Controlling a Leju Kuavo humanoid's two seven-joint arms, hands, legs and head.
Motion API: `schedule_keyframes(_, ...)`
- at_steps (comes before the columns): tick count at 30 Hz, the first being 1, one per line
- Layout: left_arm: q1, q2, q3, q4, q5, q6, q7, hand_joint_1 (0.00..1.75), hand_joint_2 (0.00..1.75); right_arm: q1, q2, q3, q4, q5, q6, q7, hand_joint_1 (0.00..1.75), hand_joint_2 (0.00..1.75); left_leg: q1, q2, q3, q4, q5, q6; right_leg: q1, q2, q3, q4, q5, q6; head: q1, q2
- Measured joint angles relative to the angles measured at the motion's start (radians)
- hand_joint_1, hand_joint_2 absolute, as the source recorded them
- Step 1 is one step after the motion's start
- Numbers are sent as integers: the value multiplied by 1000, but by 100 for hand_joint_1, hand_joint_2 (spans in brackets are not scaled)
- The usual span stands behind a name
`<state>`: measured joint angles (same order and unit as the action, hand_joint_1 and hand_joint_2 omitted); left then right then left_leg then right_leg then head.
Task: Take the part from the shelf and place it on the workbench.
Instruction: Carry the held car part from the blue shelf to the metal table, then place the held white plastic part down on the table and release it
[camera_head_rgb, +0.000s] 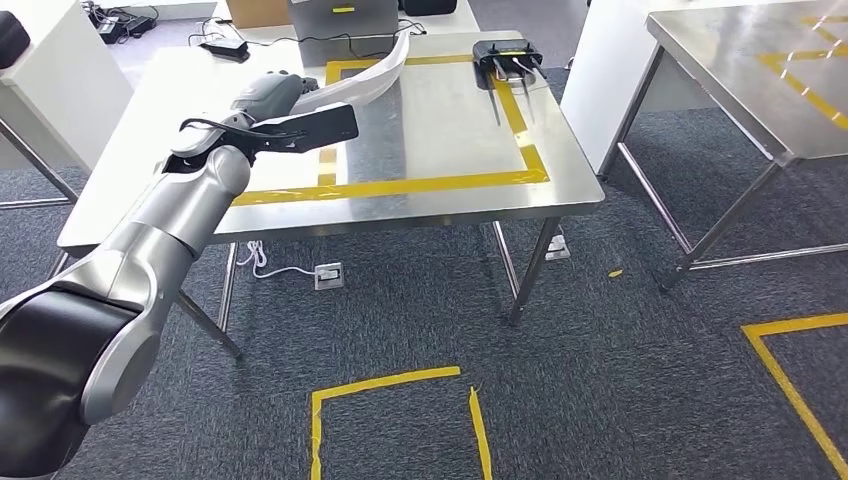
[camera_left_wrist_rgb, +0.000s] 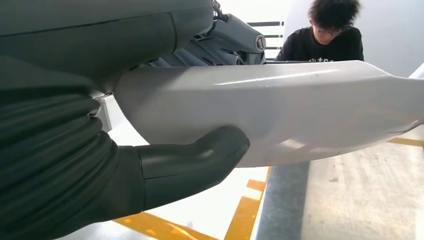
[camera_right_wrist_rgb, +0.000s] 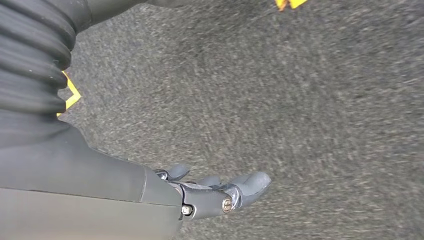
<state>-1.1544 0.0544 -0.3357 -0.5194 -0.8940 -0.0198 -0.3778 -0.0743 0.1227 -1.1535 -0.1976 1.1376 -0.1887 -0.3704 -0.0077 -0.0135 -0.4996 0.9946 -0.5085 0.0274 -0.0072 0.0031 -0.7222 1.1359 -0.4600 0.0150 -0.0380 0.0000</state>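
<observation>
The part (camera_head_rgb: 372, 76) is a long, curved, light grey strip. My left hand (camera_head_rgb: 270, 95) grips its near end and holds it out over the steel workbench (camera_head_rgb: 450, 120), above the yellow-taped rectangle. In the left wrist view the thumb (camera_left_wrist_rgb: 200, 160) presses under the part (camera_left_wrist_rgb: 280, 110), with the other fingers over its top; the workbench surface and yellow tape lie below. My right hand (camera_right_wrist_rgb: 215, 192) hangs over the grey carpet, its fingers apart and holding nothing.
A black device with two metal prongs (camera_head_rgb: 508, 58) sits at the workbench's far right corner. Boxes and cables lie along its far edge. A second steel table (camera_head_rgb: 770, 80) stands at right. A person in black (camera_left_wrist_rgb: 325, 37) sits beyond the part.
</observation>
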Motion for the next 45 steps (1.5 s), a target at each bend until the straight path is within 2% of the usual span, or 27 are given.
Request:
schedule_keyframes(2, 0, 1, 0, 2, 0, 0, 1, 157, 175, 3, -1, -2, 0, 0, 0, 0, 0, 175, -2, -1, 22, 2, -28, -9, 3, -2, 20, -103, 86, -9, 2, 0)
schedule_keyframes(3, 1, 3, 0, 2, 1, 0, 1, 157, 175, 4, -1, -3, 0, 1, 1, 0, 0, 175, -3, -2, 32, 4, -37, -15, 4, -2, 25, -126, 102, -16, 3, 0)
schedule_keyframes(6, -6, 11, 0, -2, 6, -1, 3, 157, 175, 2, -1, -4, 0, 3, 3, 0, 0, 175, -4, -3, 44, 23, -41, -33, 1, 0, 52, -134, 83, -37, 2, 0)
schedule_keyframes(7, -9, 14, 1, -2, 7, -1, 3, 157, 175, 1, -1, -5, 0, 4, 3, -1, 0, 175, -3, -1, 26, 57, -37, -37, 0, 0, 64, -136, 78, -44, 1, 0)
schedule_keyframes(9, -10, 22, 1, 1, 10, -1, 4, 157, 175, 0, -2, -5, 0, 6, 3, -1, 0, 175, 0, 2, -50, 178, -52, -46, -1, 1, 87, -139, 61, -53, -2, 0)
schedule_keyframes(11, -2, 32, 1, 7, 12, -2, 8, 157, 175, 1, -2, -5, 0, 6, 3, 1, 0, 175, 4, 3, -140, 277, -115, -52, -1, 4, 113, -139, 37, -55, -4, 0)
schedule_keyframes(12, 2, 36, 2, 11, 12, -3, 9, 157, 175, 2, -2, -5, 0, 7, 3, 2, 0, 175, 5, 4, -170, 288, -144, -53, -1, 6, 129, -139, 24, -54, -4, 0)
schedule_keyframes(13, 4, 39, 2, 15, 14, -4, 10, 157, 175, 4, -2, -5, 0, 7, 3, 2, 0, 175, 6, 4, -187, 271, -152, -53, 0, 8, 145, -139, 11, -53, -5, 0)
schedule_keyframes(14, 5, 43, 3, 17, 15, -4, 10, 157, 175, 4, -1, -5, 0, 7, 3, 2, 0, 175, 6, 5, -192, 228, -127, -51, 0, 9, 164, -139, -3, -51, -5, 0)
schedule_keyframes(17, 5, 52, 6, 27, 16, -5, 9, 157, 175, 4, -1, -5, 0, 8, 4, 3, 0, 175, 2, 10, -181, 47, 74, -38, 3, 11, 205, -136, -49, -42, -5, 0)
schedule_keyframes(18, 5, 55, 7, 29, 16, -6, 10, 157, 175, 4, -1, -5, 0, 8, 4, 3, 0, 175, 0, 10, -177, 14, 117, -33, 4, 12, 216, -135, -61, -36, -5, 0)
schedule_keyframes(21, -3, 56, 8, 27, 19, -7, 10, 157, 175, 2, -2, -6, 0, 9, 4, 3, 0, 175, 1, 8, -151, 0, 126, -12, 5, 11, 235, -113, -71, -20, -5, 0)
schedule_keyframes(23, -14, 56, 10, 26, 22, -7, 11, 157, 175, -2, -3, -6, -1, 10, 4, 3, 0, 175, 4, 7, -127, 0, 116, 1, 3, 7, 192, -33, -72, -11, -2, 0)
schedule_keyframes(24, -18, 56, 11, 26, 24, -7, 11, 157, 175, -4, -3, -6, -1, 11, 4, 3, 0, 175, 3, 6, -117, 0, 108, 5, 2, 4, 149, 31, -82, -6, -1, 0)
schedule_keyframes(26, -19, 57, 14, 28, 25, -8, 12, 157, 175, -5, -3, -6, -1, 11, 4, 5, 0, 175, 3, 3, -98, 0, 87, 9, 0, 3, 55, 139, -137, 0, 0, 0)
schedule_keyframes(28, -16, 57, 15, 31, 25, -9, 12, 157, 175, -4, -3, -6, -1, 12, 4, 6, 0, 175, 3, 0, -71, 2, 61, 8, 0, 2, 2, 144, -182, 2, 1, 0)
schedule_keyframes(29, -16, 57, 15, 33, 25, -9, 12, 157, 175, -4, -3, -6, -1, 12, 5, 6, 0, 175, 3, -1, -55, 3, 47, 6, 0, 2, -4, 102, -169, 1, 1, 0)
schedule_keyframes(30, -16, 57, 16, 35, 25, -10, 12, 157, 175, -3, -4, -6, -1, 12, 5, 7, 0, 175, 3, -1, -40, 4, 32, 4, 0, 1, 0, 38, -120, -3, 1, 0)
schedule_keyframes(32, -15, 57, 16, 40, 26, -11, 12, 157, 175, 0, -5, -6, -1, 13, 5, 11, 0, 175, 0, -2, -13, 6, 4, -4, 5, 1, 16, -87, 27, -13, 3, 0)
schedule_keyframes(33, -15, 56, 16, 42, 26, -12, 13, 157, 175, 1, -5, -6, -1, 13, 5, 13, 0, 175, -1, -4, -6, 4, -7, -10, 8, 2, 23, -123, 81, -19, 3, 0)
schedule_keyframes(34, -15, 56, 17, 43, 27, -13, 13, 157, 175, 1, -6, -6, -1, 13, 4, 16, 0, 175, -2, -6, -1, 6, -11, -16, 9, 2, 27, -138, 106, -23, 4, 0)
schedule_keyframes(37, -19, 58, 20, 41, 28, -15, 14, 157, 175, -2, -6, -6, -1, 13, 3, 18, 0, 175, -2, -4, -24, 65, 10, -36, 5, 2, 55, -147, 95, -42, 3, 0)
schedule_keyframes(39, -20, 58, 23, 42, 28, -15, 13, 157, 175, -4, -6, -6, -1, 13, 3, 18, 0, 175, 2, 1, -90, 173, 9, -44, 3, 2, 78, -152, 80, -53, 2, 0)
schedule_keyframes(42, -14, 60, 25, 47, 28, -11, 10, 157, 175, -6, -7, -7, -1, 13, 2, 18, 0, 175, 9, 3, -193, 297, -84, -53, 1, 5, 107, -150, 54, -57, 1, 0)
schedule_keyframes(43, -12, 60, 25, 48, 28, -6, 5, 157, 175, -5, -7, -7, -1, 13, 2, 17, 0, 175, 11, 3, -208, 291, -99, -56, 0, 6, 117, -147, 45, -55, 1, 0)
schedule_keyframes(44, -11, 61, 25, 49, 28, -1, -3, 157, 175, -5, -7, -7, -1, 13, 2, 17, 0, 175, 13, 4, -209, 258, -85, -58, -1, 8, 126, -144, 34, -52, 0, 0)
schedule_keyframes(45, -10, 62, 25, 49, 28, 3, -10, 157, 175, -5, -6, -7, -1, 13, 2, 17, 0, 175, 15, 6, -198, 199, -40, -60, -2, 8, 136, -139, 23, -48, 0, 0)
